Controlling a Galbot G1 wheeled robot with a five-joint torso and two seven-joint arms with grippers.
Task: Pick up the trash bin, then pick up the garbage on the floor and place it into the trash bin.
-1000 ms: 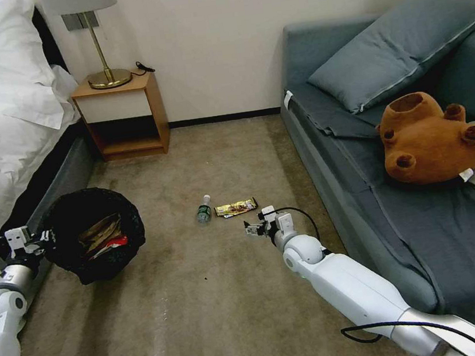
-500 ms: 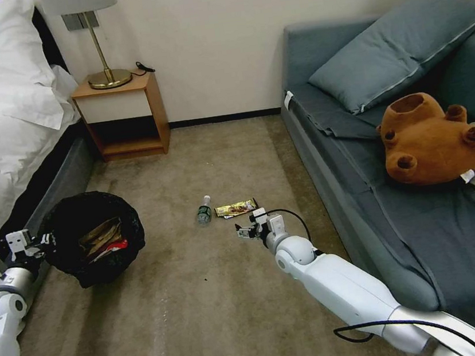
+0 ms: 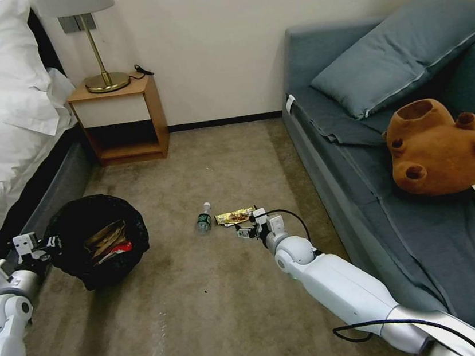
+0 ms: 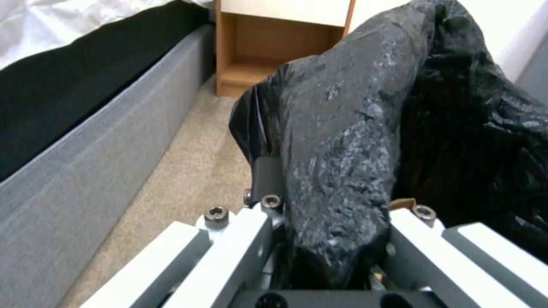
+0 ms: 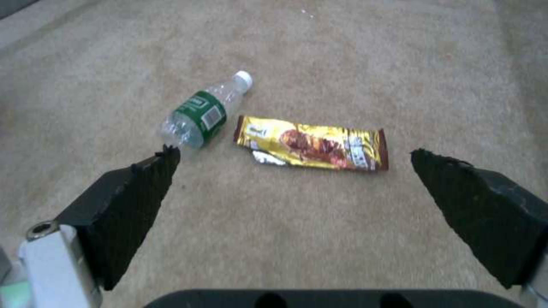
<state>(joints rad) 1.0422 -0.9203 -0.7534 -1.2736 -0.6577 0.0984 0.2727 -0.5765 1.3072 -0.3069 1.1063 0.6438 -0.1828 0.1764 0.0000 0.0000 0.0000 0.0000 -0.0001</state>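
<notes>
The small round trash bin lined with a crinkled, glossy black plastic bag (image 3: 96, 241) hangs tilted beside the grey upholstered bed base (image 3: 55, 194), its mouth turned toward the head camera; inside lie a creased brown paper bag (image 3: 103, 236) and a red-and-white snack packet (image 3: 120, 249). The left gripper (image 3: 43, 250) is clamped on the bin's rim; in the left wrist view its pale metal fingers (image 4: 239, 239) pinch a bunched fold of the black film (image 4: 342, 141) between them.

On the short-pile beige carpet (image 3: 219, 307) lie a small clear plastic bottle with a green label and white cap (image 3: 204, 218) on its side, and just beside it, flat and apart from it, a shiny gold-brown foil snack bar wrapper (image 3: 235, 216); the wrapper's edges are crimped and one corner shows silver.

The right gripper (image 3: 246, 232) hangs low over the carpet near the wrapper; its two black, wedge-shaped textured pads (image 5: 143, 188) stand wide apart and hold nothing, framing the wrapper (image 5: 311, 144) and the bottle's base (image 5: 197, 117) in the right wrist view.

A brown plush bear (image 3: 441, 147) lies on the blue-grey fabric sofa (image 3: 367, 197).
</notes>
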